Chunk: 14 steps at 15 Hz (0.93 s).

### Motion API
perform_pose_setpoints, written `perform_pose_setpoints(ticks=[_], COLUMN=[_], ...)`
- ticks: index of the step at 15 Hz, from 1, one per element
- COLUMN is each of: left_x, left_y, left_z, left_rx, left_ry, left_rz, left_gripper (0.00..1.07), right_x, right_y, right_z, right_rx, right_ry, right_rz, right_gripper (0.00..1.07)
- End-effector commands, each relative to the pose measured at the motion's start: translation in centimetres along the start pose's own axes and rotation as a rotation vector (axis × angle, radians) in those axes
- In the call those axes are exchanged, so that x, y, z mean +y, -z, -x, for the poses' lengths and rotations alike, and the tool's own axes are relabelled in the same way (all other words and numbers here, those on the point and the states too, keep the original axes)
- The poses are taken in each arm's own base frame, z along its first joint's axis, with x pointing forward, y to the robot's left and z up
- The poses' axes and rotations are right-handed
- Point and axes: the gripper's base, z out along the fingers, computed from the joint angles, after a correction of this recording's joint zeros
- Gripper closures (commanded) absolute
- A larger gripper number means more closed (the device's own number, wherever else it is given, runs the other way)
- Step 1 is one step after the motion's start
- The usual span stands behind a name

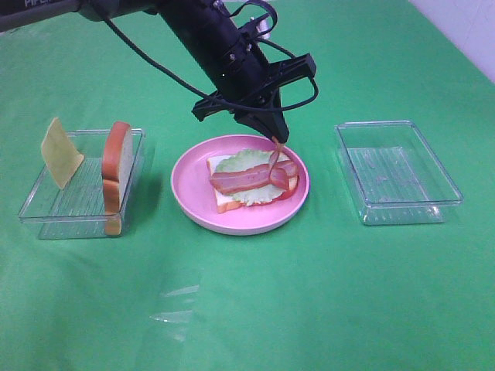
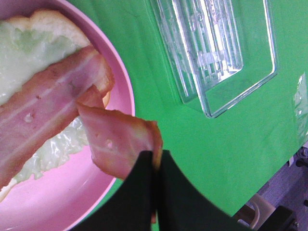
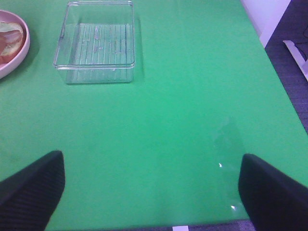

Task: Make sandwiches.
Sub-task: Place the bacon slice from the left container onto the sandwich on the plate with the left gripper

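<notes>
On the pink plate lies a white bread slice with a pale green lettuce leaf and a red-brown bacon strip on top. My left gripper is shut on one end of a second bacon strip, whose other end rests on the stack; in the left wrist view this strip hangs from the shut fingers. A yellow cheese square and a bread slice stand in the left tray. My right gripper is open and empty over bare cloth.
An empty clear tray stands right of the plate; it also shows in the right wrist view and the left wrist view. A green cloth covers the table. The table's right edge shows in the right wrist view.
</notes>
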Motion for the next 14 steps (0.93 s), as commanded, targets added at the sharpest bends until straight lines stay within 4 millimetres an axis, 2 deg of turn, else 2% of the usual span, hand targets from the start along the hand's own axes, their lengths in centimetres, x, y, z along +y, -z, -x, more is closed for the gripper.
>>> perform_pose_setpoints(ticks=[1, 4, 7, 11, 13, 14], left_x=[-0.4, 0.0, 1.3, 2.1, 2.1, 2.1], left_y=[-0.1, -0.1, 0.1, 0.3, 0.3, 0.2], left_z=[-0.1, -0.2, -0.1, 0.0, 0.1, 0.1], left_rx=[0.009, 0.012, 0.010, 0.002, -0.005, -0.006], left_ry=[-0.005, -0.022, -0.064, -0.082, -0.083, -0.083], left_rz=[-0.014, 0.024, 0.170, 0.263, 0.262, 0.262], left_gripper=[1.07, 1.07, 1.07, 1.06, 0.96, 0.82], right_x=[0.0, 0.0, 0.0, 0.0, 0.0, 0.0], right_y=[0.2, 0.2, 0.2, 0.2, 0.2, 0.2], right_z=[-0.3, -0.3, -0.3, -0.3, -0.3, -0.3], right_rx=[-0.027, -0.027, -0.027, -0.027, -0.027, -0.027], right_ry=[0.004, 0.004, 0.004, 0.004, 0.004, 0.004], right_rz=[-0.001, -0.001, -0.001, -0.001, -0.001, -0.001], right_gripper=[0.12, 0.12, 0.12, 0.12, 0.12, 0.12])
